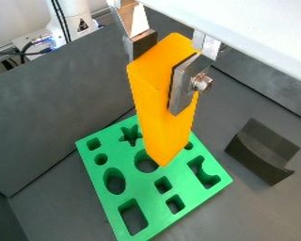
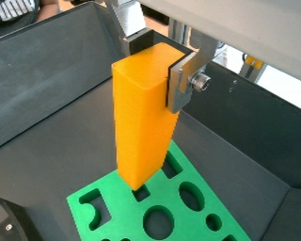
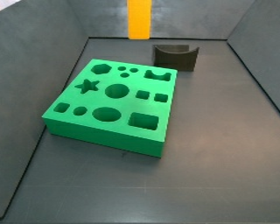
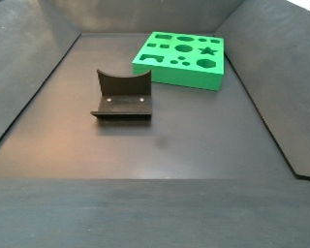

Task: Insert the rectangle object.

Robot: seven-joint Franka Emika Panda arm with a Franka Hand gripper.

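The rectangle object (image 1: 160,99), a long orange-yellow bar, hangs upright in my gripper (image 1: 160,66), which is shut on its upper end. It shows in both wrist views, also (image 2: 143,113), and its lower part shows at the top edge of a side view (image 3: 140,19). The gripper's silver fingers (image 1: 182,83) clamp the bar's sides. The bar is held well above the green board (image 1: 153,174) with shaped holes, over the board's edge (image 2: 160,202). The board lies flat on the floor in both side views (image 3: 113,105) (image 4: 181,58). The gripper itself is out of both side views.
A small dark grey block with a curved notch (image 3: 177,55) stands beyond the board, also in the other side view (image 4: 121,95) and a wrist view (image 1: 263,149). Dark sloping bin walls (image 3: 38,79) surround the floor on all sides.
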